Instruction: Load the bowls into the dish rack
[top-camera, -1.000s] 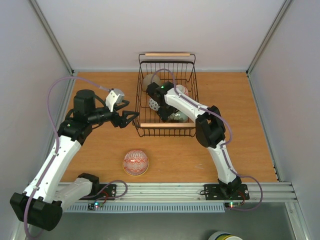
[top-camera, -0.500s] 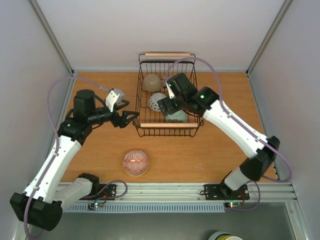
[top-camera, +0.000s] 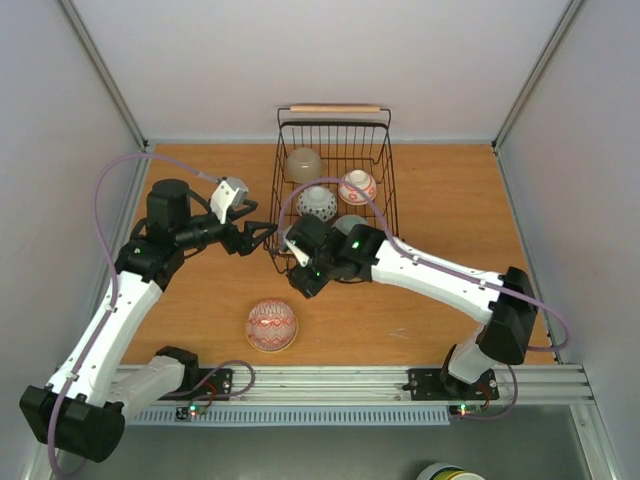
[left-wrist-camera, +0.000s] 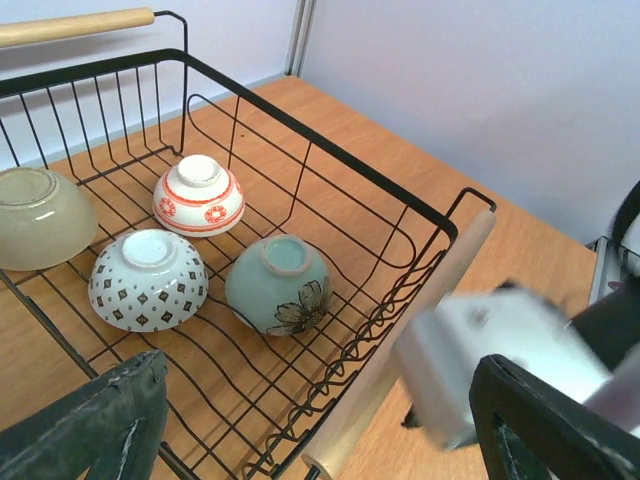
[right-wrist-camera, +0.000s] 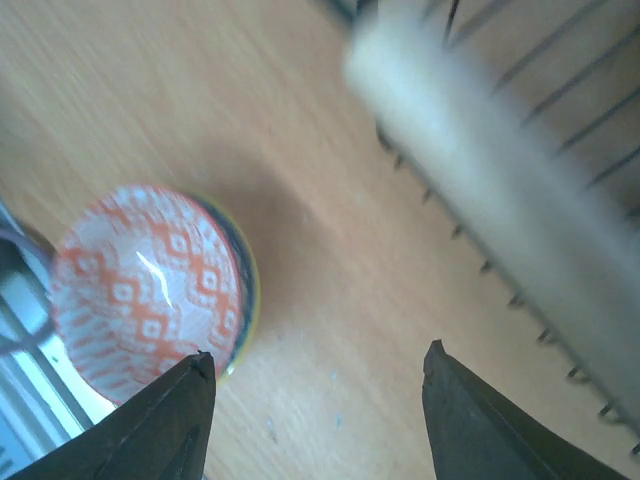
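Only the left wrist catches the flower (left-wrist-camera: 305, 305) (green bowl (left-wrist-camera: 277, 285), 1 of 4).

text: none readable; labels: none; numbers: none; signs: none

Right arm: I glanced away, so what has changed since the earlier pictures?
The right gripper pulled out of the dish rack, empty, and swung near-left toward the red bowl. The left gripper, that bowl and the four racked bowls stayed put.
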